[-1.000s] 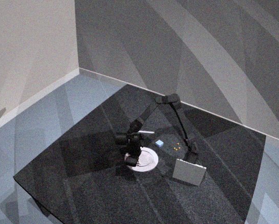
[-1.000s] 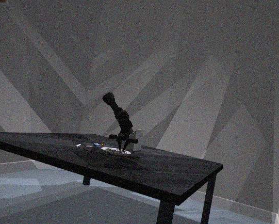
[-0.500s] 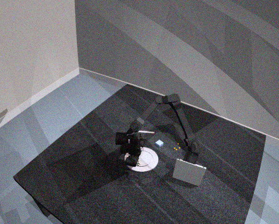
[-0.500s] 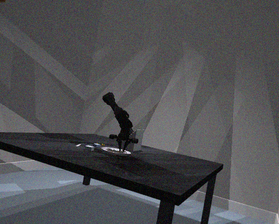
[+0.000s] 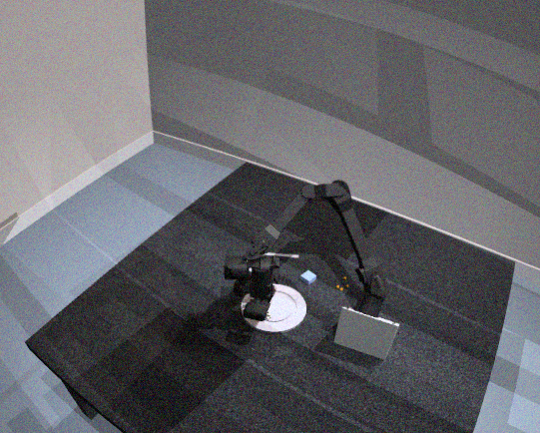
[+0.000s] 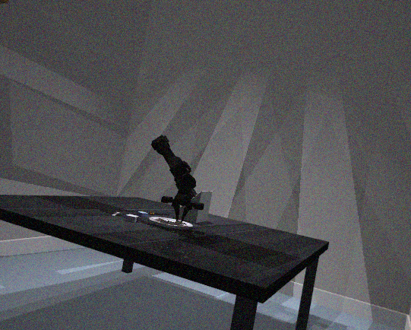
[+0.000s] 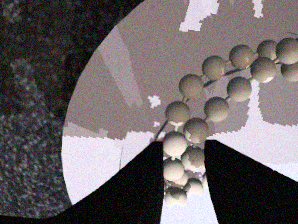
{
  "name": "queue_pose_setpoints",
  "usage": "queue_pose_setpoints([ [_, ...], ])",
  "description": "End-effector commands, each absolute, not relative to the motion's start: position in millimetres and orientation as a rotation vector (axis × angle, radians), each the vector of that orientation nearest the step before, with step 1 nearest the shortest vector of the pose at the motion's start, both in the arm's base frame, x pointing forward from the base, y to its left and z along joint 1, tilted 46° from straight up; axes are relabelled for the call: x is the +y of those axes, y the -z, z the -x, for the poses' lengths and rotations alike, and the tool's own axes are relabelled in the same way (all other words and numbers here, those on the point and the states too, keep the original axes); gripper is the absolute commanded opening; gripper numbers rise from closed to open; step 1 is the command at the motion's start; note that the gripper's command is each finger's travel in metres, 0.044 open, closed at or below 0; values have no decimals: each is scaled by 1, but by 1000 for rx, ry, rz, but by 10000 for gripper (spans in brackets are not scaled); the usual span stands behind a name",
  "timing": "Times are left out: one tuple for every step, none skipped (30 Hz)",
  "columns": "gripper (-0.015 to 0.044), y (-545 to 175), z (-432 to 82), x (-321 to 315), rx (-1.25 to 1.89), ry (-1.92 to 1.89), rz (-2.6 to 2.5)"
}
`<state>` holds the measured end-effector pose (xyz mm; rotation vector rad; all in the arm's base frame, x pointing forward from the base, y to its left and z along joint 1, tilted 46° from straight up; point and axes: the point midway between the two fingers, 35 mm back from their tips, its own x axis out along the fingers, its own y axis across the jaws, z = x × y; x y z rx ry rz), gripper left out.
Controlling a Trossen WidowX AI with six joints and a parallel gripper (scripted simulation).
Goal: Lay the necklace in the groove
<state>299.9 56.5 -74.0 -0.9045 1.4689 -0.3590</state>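
Observation:
The round bead board (image 5: 300, 310) (image 6: 190, 225) (image 7: 82, 120) is a pale disc lying flat on the dark table. The pearl bead necklace (image 7: 214, 67) lies bunched over the board in two close strands that run from between the fingers to the upper right of the wrist view. A thin curved line of the groove shows left of the fingers there. My gripper (image 6: 180, 221) (image 7: 183, 151) points down at the board and is shut on the necklace, with both strands side by side between the fingers. In the top view the arm hides the fingertips and part of the board.
A light blue block (image 5: 308, 276) (image 6: 143, 214) and small orange pieces (image 5: 341, 286) lie beyond the board. A thin white bar (image 5: 287, 255) lies farther back. A grey upright panel (image 5: 365, 334) (image 6: 204, 205) stands beside the board, by the arm's base.

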Motion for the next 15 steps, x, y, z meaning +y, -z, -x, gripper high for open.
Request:
queue_pose_setpoints([
  [0,69,-301,62,1464,359,898],
  [0,69,-301,62,1464,359,898],
  [0,69,-301,62,1464,359,898],
  [0,69,-300,62,1464,359,898],
  [0,69,-299,61,1464,359,898],
  [0,68,-297,60,1464,359,898],
  [0,68,-294,59,1464,359,898],
  [0,67,-291,58,1465,359,898],
  [0,66,-289,57,1465,359,898],
  [0,66,-286,56,1465,359,898],
  [0,65,-283,55,1465,359,898],
  [0,64,-280,54,1465,359,899],
  [0,64,-278,52,1465,359,899],
  [0,63,-275,51,1465,359,899],
  [0,62,-272,50,1465,359,899],
])
